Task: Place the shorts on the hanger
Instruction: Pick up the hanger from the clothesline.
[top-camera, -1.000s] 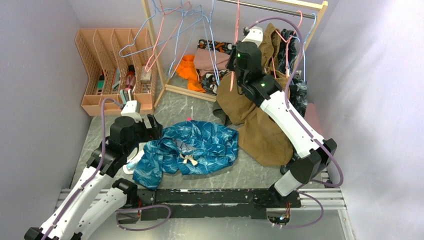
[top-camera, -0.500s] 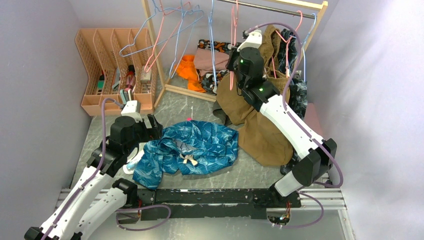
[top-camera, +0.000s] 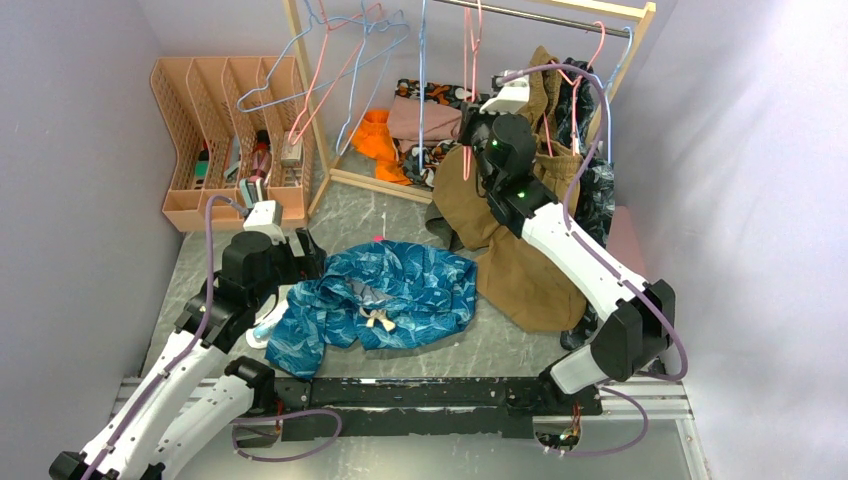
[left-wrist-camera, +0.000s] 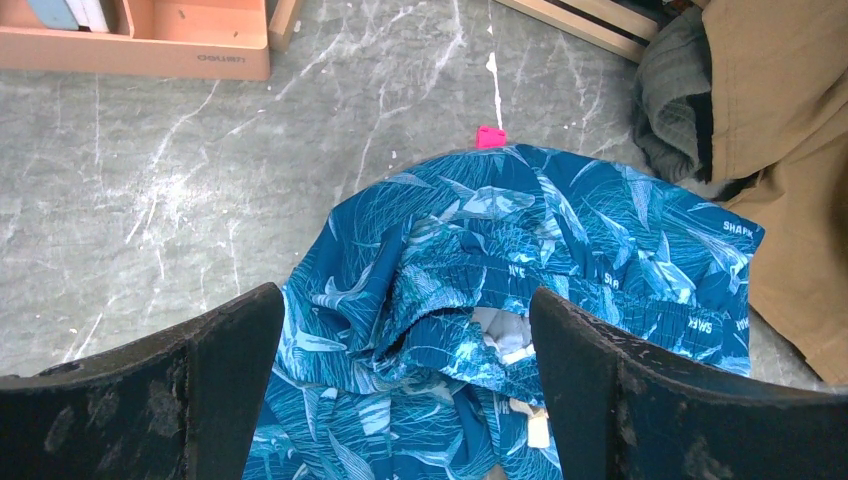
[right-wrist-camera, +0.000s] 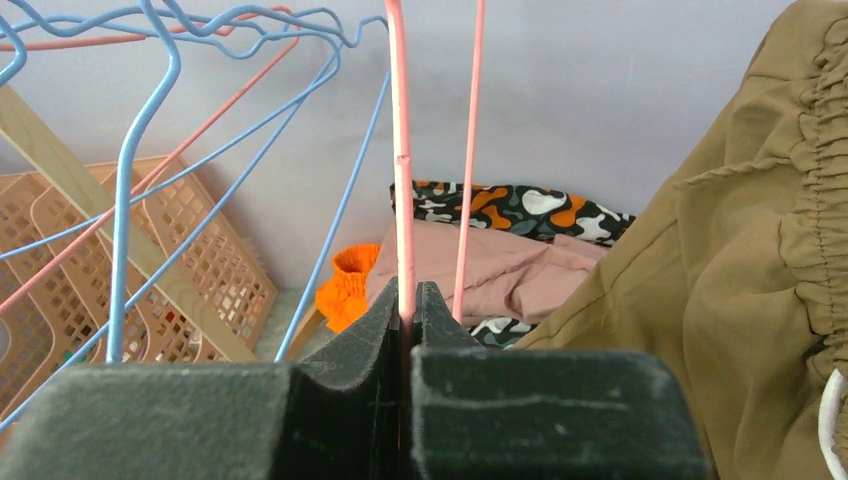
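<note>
**A:** Where's the hanger (right-wrist-camera: 402, 150) at?

**B:** Up by the rack (top-camera: 540, 12), wires running near vertical. The right gripper (right-wrist-camera: 408, 300) is pinched tight on one pink wire.

**A:** And the shorts (top-camera: 400, 290)?

**B:** Crumpled on the table (left-wrist-camera: 150, 180), well below and left of that hanger, long side running left-right. The left gripper (left-wrist-camera: 405, 380) hovers well above their left end, jaws spread wide, holding nothing, so it's the nearer arm.

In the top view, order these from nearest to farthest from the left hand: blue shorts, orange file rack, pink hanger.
From the left hand:
1. blue shorts, just right of it.
2. orange file rack, behind it, leftward.
3. pink hanger, far back and right.
</note>
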